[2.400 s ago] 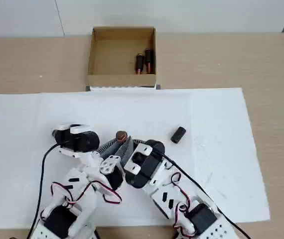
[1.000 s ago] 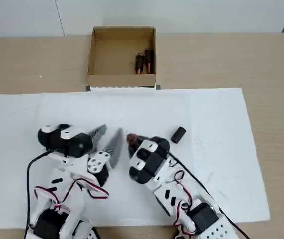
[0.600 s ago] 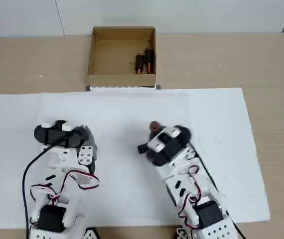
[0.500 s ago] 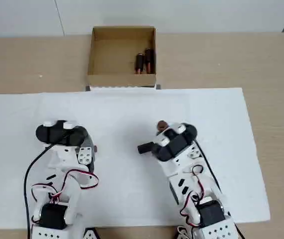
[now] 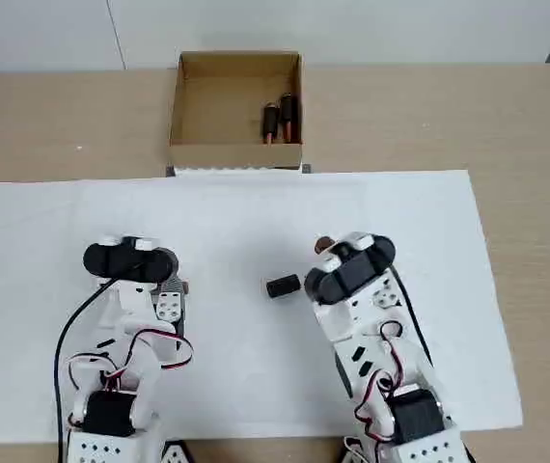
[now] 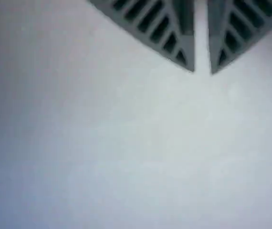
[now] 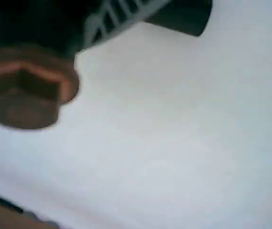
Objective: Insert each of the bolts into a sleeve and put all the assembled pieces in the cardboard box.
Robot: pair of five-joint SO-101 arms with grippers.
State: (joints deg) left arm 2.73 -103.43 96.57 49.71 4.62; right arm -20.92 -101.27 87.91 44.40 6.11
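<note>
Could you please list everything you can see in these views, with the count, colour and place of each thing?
table: one, light wood, under everything.
paper sheet: one, white, spread on the table.
cardboard box: one, brown, open, on the table past the paper's far edge.
assembled pieces: two, black with copper ends, side by side in the box's right part.
sleeve: one, black, lying on the paper beside the right arm.
bolts: two, copper hex heads, one in the right pincer, one on the paper just right of the left pincer.
left pincer: grey, fingers nearly together, empty, over bare paper.
right pincer: grey, closed on the bolt.
</note>
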